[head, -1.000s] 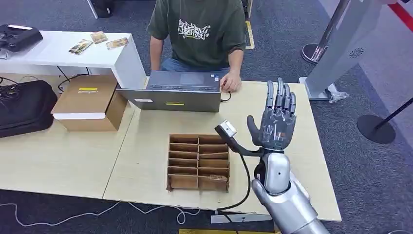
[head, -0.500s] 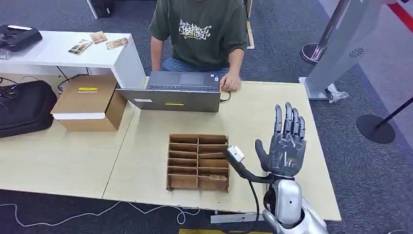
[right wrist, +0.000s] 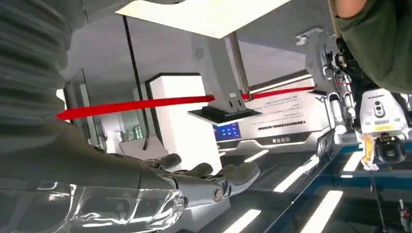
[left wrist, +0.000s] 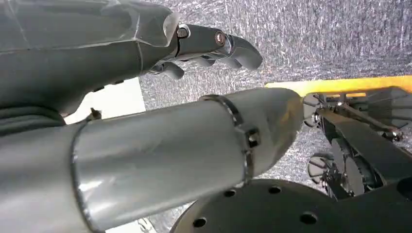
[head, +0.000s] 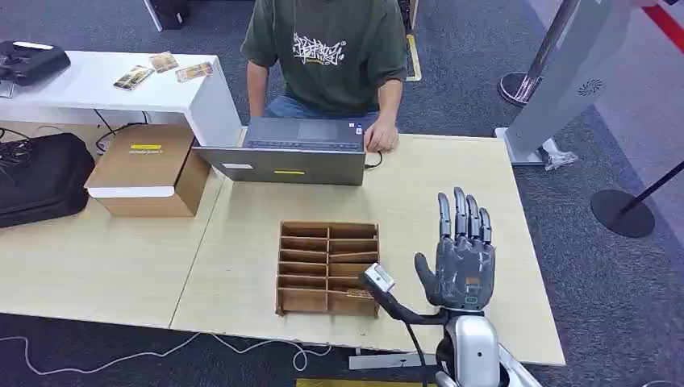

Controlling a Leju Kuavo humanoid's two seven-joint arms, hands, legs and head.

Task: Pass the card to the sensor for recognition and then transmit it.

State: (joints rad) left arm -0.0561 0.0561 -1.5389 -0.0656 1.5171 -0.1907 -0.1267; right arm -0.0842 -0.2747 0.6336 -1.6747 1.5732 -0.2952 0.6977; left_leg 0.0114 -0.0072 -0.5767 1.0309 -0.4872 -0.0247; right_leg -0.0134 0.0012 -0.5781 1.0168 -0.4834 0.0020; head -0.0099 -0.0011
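Over the table's [head: 435,173] near right corner: right hand [head: 464,258] raised, palm bare, no card held yet.

From the head view: fingers [head: 461,216] straight up and slightly apart, gripping nothing, just beside the cardboard tray [head: 328,226]; what looks like a card [head: 355,293] lying in the tray's near right compartment, more cards [head: 133,76] far off on the white side table [head: 81,93]; grey sensor post [head: 565,81] standing off the table's far right corner.

From the left wrist view: left hand [left wrist: 214,46] hanging above carpet, fingers loosely bent, nothing in them.

From the right wrist view: right hand [right wrist: 194,182] stretched flat and empty.

Likely trouble: thick fingers catching on the narrow dividers and dragging or tipping the light tray, or pinching the thin card badly and dropping it on the way to the post.
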